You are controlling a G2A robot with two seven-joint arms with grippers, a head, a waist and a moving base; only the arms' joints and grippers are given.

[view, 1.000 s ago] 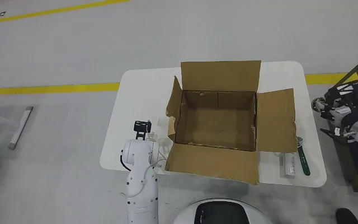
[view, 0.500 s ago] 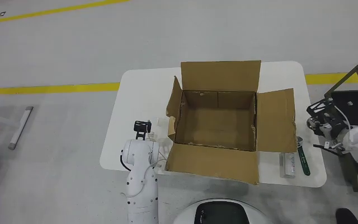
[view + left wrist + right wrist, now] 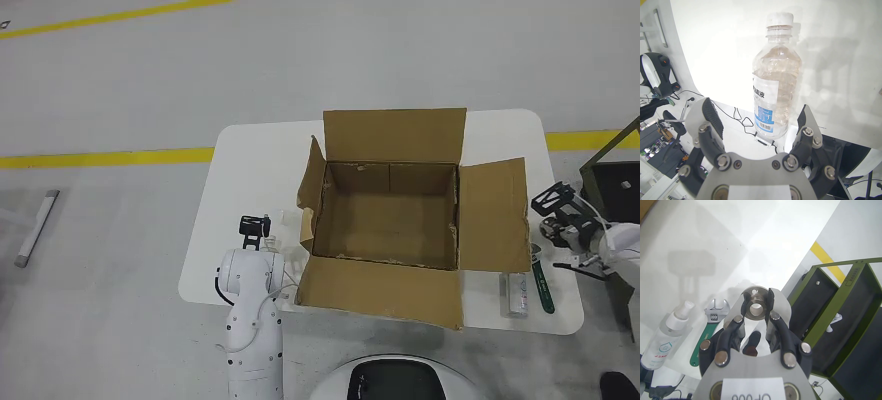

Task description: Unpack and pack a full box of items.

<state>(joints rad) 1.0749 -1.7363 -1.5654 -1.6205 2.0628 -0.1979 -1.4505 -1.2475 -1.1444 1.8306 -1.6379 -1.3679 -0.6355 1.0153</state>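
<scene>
Pinching a flange (image 3: 755,309) in the right claw (image 3: 757,296), at 3 o'clock of the empty box (image 3: 388,215), over the tabletop (image 3: 250,170) edge. Wrench (image 3: 712,315) and spray bottle (image 3: 668,332) at 5 o'clock. Left claw (image 3: 756,106) spread at 8 o'clock, bottle (image 3: 776,75) just beyond. Probably ending the unpack: next, lowering the flange by the wrench. Printed labels on both bottles, one with a barcode.

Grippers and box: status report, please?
Left gripper open, bottle ahead, ungripped. Right gripper shut on metal flange. Box open; wrench, spray bottle beside it.
</scene>
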